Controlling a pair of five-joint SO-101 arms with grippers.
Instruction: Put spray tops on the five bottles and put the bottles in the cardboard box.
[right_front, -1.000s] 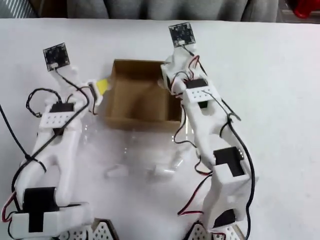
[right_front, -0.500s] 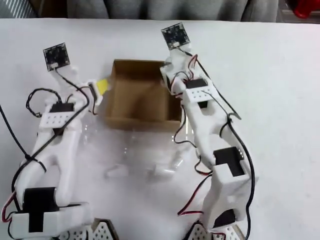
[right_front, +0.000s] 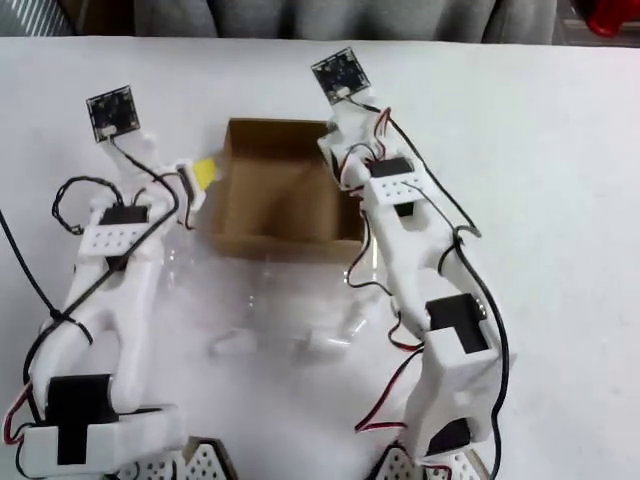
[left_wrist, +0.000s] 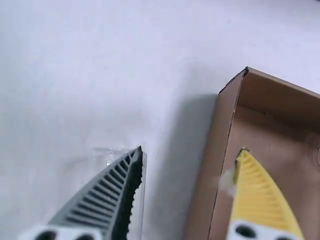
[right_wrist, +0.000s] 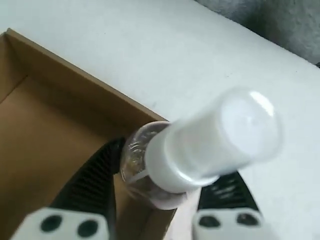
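Clamping the capped bottle (right_wrist: 137, 167), the right pincer (right_wrist: 167, 170) overhangs the box rim (right_wrist: 65, 72).

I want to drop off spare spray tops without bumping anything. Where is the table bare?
Bare table lies outside the right arm, and a strip runs behind the cardboard box. Crowded: clear bottles lie between the arms before the box, and the right gripper holds a bottle at its rim.

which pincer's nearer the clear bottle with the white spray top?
Right: the right pincer grips the clear bottle at the edge of the brown cardboard box; the left pincer straddles the opposite wall.
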